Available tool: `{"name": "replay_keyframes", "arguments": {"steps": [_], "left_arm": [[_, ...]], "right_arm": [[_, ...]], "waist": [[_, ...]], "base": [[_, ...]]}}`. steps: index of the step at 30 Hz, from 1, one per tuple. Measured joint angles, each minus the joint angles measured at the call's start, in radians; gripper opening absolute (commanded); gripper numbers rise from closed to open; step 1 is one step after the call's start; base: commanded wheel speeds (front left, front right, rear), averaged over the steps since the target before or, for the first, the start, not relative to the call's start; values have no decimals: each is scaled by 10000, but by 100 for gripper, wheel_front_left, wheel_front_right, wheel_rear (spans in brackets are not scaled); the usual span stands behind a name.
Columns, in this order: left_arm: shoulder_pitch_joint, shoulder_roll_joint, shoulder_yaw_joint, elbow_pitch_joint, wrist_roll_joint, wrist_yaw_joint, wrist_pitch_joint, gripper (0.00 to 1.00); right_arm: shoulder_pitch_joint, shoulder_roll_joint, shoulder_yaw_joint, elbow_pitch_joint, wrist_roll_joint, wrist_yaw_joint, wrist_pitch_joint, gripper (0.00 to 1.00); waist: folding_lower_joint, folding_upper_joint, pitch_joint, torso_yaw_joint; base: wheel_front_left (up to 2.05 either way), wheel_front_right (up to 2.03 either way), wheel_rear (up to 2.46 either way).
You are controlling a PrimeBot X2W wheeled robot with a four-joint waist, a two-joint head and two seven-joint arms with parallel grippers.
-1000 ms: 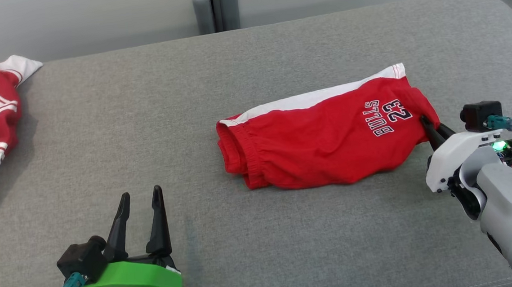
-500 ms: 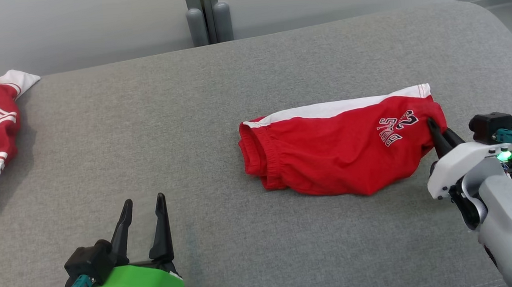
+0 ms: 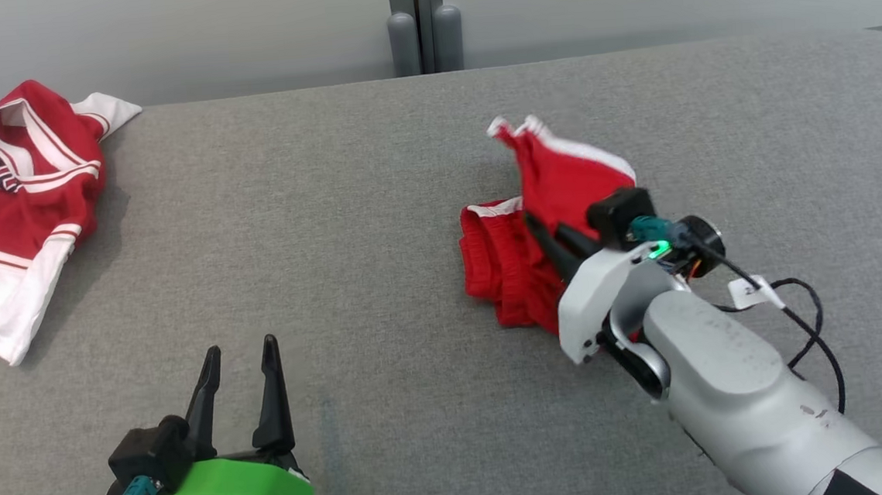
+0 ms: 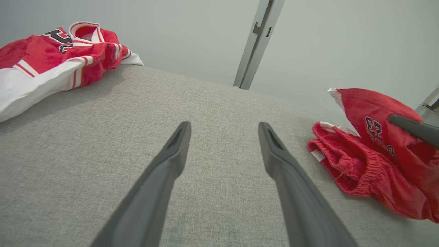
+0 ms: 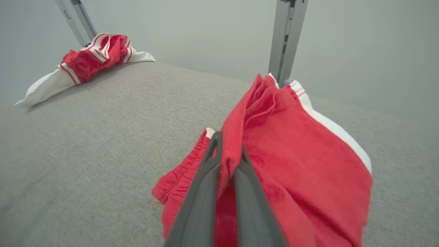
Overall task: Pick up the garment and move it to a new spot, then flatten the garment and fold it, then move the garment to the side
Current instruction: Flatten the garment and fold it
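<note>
hidden: shorts (image 3: 560, 177) print half lost in folds, near edge behind arm | right gripper (image 5: 228, 147) pinches soft red leg, ruched waistband on nubby grey cushion (image 3: 330, 209) centre-right | left gripper (image 3: 240, 345) fingers spread, empty

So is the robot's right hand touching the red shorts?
Touching. The right wrist view shows the right gripper shut, with a fold of the red shorts pinched between its two dark fingers.
</note>
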Motion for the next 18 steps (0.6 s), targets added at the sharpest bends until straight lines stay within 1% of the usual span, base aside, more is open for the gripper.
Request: {"name": "replay_keyframes", "arguments": {"steps": [3, 5, 8, 13, 14, 16, 17, 18], "left_arm": [[1, -15, -10, 15, 0, 0, 0, 100], [1, -21, -21, 13, 0, 0, 0, 100], [11, -25, -19, 10, -12, 0, 0, 100], [86, -31, -86, 6, -46, 0, 0, 100], [91, -33, -128, 4, -75, 0, 0, 100], [91, -33, -213, 6, -102, 0, 0, 100], [91, -36, -278, 8, -107, -2, 0, 100], [92, -36, -316, 10, -111, -2, 0, 100]], "right_arm": [[18, 79, 765, 92, -58, 0, 405, 0], [30, 111, 1045, 155, 0, 0, 554, 0], [26, 123, 1315, 270, 63, 0, 635, 0], [19, 119, 1611, 362, 144, 0, 635, 0], [18, 119, 1678, 353, 173, 0, 633, 6], [19, 115, 1778, 305, 207, 0, 591, 48], [23, 105, 1824, 253, 251, 0, 529, 100], [27, 94, 1856, 194, 263, 0, 487, 100]], "waist": [[0, 0, 3, 182], [0, 0, 14, 276], [0, 0, 42, 356], [0, 0, 38, 285], [0, 0, 34, 251], [0, 0, 22, 181], [0, 0, 11, 138], [0, 0, 1, 103]], "base": [[0, 0, 0], [0, 0, 0], [0, 0, 0], [0, 0, 0], [0, 0, 0], [0, 0, 0], [0, 0, 0], [0, 0, 0]]}}
